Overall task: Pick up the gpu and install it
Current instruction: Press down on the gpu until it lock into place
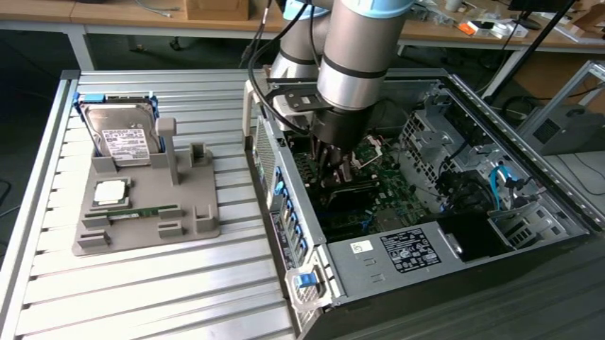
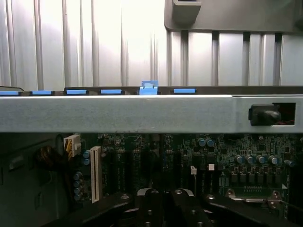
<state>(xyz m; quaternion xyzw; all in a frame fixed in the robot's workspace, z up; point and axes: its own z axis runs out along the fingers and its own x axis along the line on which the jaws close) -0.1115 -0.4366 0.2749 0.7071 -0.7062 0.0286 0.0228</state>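
Slatted metal table, carrying all items. Computer case, open on its side, on the exterior view's right. Robot arm, reaching down into the case. Grey tray, on the table at the exterior view's left, well apart from the case. Motherboard, on the case floor. Hard drive, upright at the tray's far end. Gpu, a dark block low over the motherboard, just under the fingertips; contact with them cannot be told. Gripper, fingers pressed together, inside the case above the motherboard. Processor, flat on the tray. Memory stick, lying just beside the processor.
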